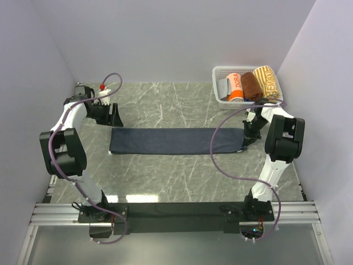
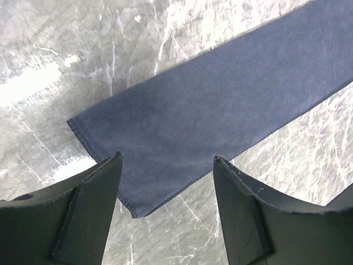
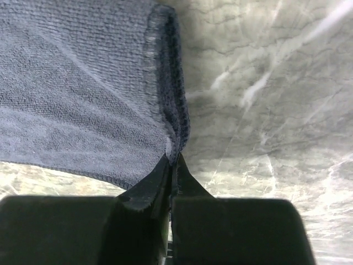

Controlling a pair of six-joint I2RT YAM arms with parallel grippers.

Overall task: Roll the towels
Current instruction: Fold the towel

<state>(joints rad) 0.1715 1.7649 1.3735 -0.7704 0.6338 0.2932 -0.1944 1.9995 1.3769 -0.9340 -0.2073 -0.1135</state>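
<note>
Navy-blue towel (image 1: 176, 141), folded to a long narrow strip, lying flat across the middle of the marble table (image 1: 165, 105), between the two arms. Right short end pinched tight in the closed fingers of the right gripper (image 3: 174, 160), the hem there raised into a small ridge. Above the left end, apart from the cloth, the left gripper (image 2: 168, 160), jaws spread wide and holding nothing. Probably the very start of the rolling, from the right end. To do it well: turn the pinched hem over onto the strip, low and slowly, for a tight and straight first turn; hold both long edges in line, otherwise a cone instead of a roll; press the left end down with the free claw against sliding on the smooth stone. Counted: one flat towel, two grippers, one white basket (image 1: 220, 70) at the far right corner, and four rolls (image 1: 251, 85) inside it, grey, orange-white, brown and cream.
</note>
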